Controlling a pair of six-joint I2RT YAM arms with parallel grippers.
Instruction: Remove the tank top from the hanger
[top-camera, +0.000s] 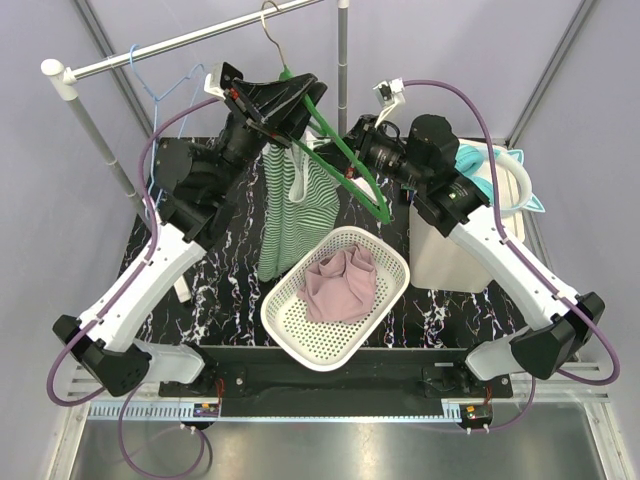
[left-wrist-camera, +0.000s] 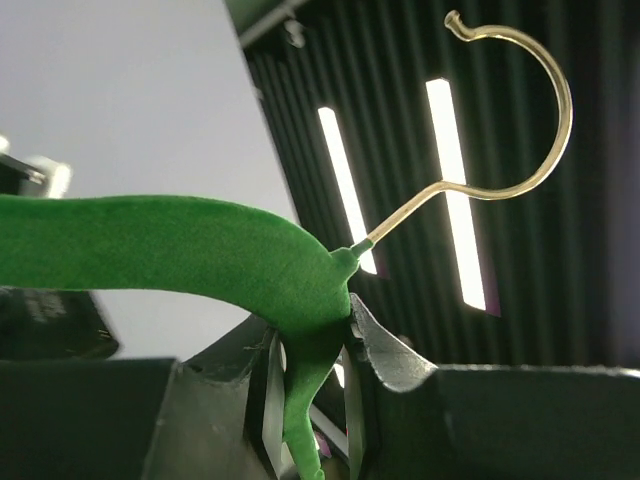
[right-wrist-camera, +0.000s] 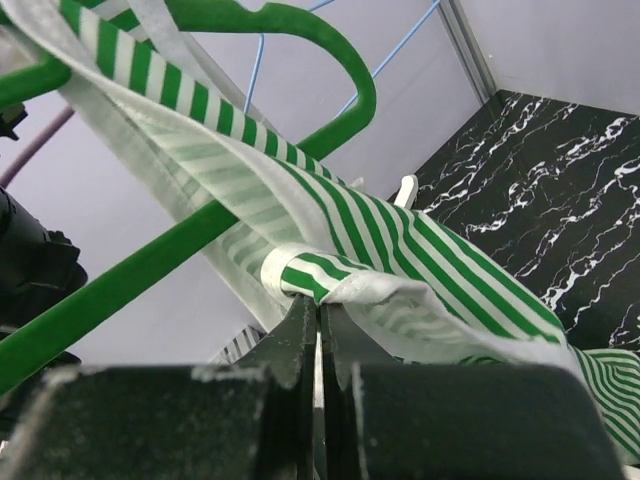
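Observation:
The green hanger (top-camera: 350, 165) hangs tilted in the air, off the rail, its metal hook (left-wrist-camera: 520, 120) pointing up. My left gripper (top-camera: 303, 92) is shut on the hanger's neck (left-wrist-camera: 315, 330), with the green stem pinched between both jaws. The green-and-white striped tank top (top-camera: 295, 215) droops from the hanger toward the table. One strap is still looped over a hanger arm (right-wrist-camera: 150, 270). My right gripper (right-wrist-camera: 320, 305) is shut on a fold of the tank top's white-edged strap (right-wrist-camera: 330, 275), behind the hanger in the top view (top-camera: 338, 142).
A white perforated basket (top-camera: 290, 335) holding a pink cloth (top-camera: 340, 285) sits below the tank top. A white bin (top-camera: 450, 260) with teal items (top-camera: 490, 170) stands at the right. The metal rail (top-camera: 190, 40) carries a blue wire hanger (top-camera: 165, 85) at the back left.

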